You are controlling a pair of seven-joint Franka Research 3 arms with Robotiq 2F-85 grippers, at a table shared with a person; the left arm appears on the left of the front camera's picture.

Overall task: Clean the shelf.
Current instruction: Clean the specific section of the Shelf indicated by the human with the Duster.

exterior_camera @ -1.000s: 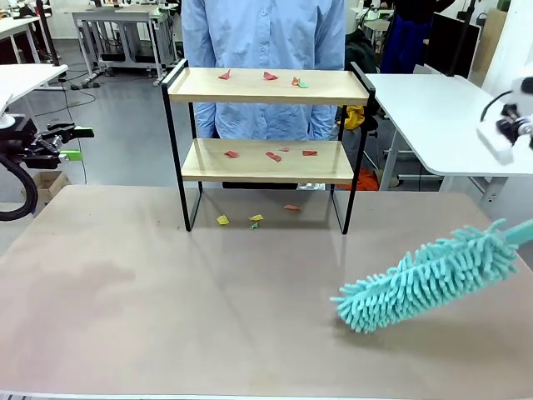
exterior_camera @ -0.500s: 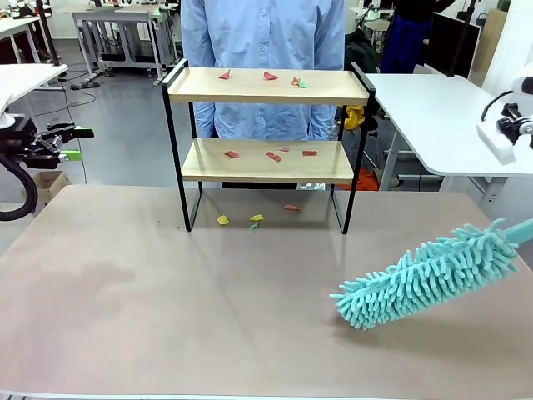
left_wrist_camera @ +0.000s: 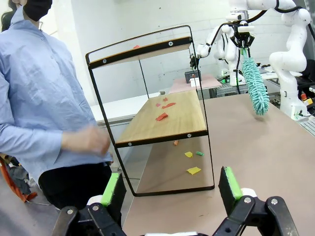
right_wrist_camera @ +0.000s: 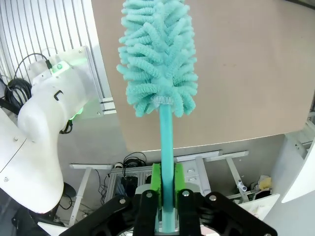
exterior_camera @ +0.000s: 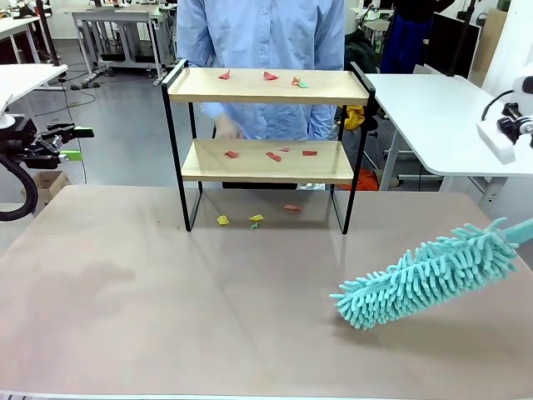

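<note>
beige table [exterior_camera: 125, 317] carries the shelf [exterior_camera: 266, 87]; paper scraps [exterior_camera: 273, 156] on both boards and beneath. right gripper [right_wrist_camera: 166, 184] clamped on teal duster [exterior_camera: 425, 279]; left gripper [left_wrist_camera: 171, 182] wide open, empty. workshop benches [exterior_camera: 125, 29] behind.

The left tool [left_wrist_camera: 171, 186] is held wide open before the shelf [left_wrist_camera: 178, 112]. On its lower board red scraps [left_wrist_camera: 161, 116] are seen, yellow scraps [left_wrist_camera: 193, 170] on the desk [left_wrist_camera: 275, 147] beneath. A duster [left_wrist_camera: 256, 83] is gripped by the right tool [left_wrist_camera: 242, 45].

Front view faces the shelf [exterior_camera: 250, 87] — left wrist too.
</note>
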